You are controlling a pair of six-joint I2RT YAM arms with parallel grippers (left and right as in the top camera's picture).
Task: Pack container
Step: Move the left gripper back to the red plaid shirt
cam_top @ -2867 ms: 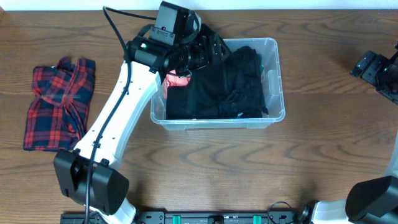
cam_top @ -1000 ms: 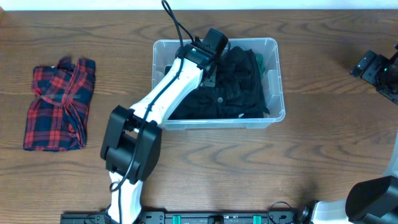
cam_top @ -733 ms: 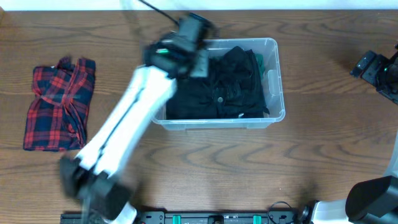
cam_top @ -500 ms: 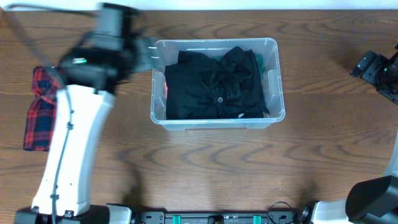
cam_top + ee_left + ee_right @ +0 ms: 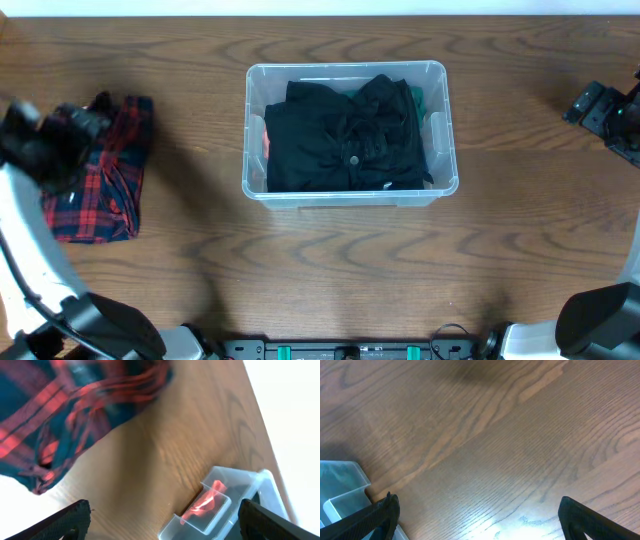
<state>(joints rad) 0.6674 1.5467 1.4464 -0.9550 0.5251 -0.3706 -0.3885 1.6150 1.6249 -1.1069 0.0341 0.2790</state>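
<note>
The left jaws stand wide apart with nothing between them, blurred, over the red-and-navy plaid shirt that lies crumpled on the table well below them. The container stands between the two pairs of jaws, well apart from both. It is filled with black clothing; a red piece shows at the end nearer the left jaws and a green scrap at the end nearer the right jaws. The right jaws also gape wide and hold nothing, above bare wood, with a corner of the container at the edge of their view
</note>
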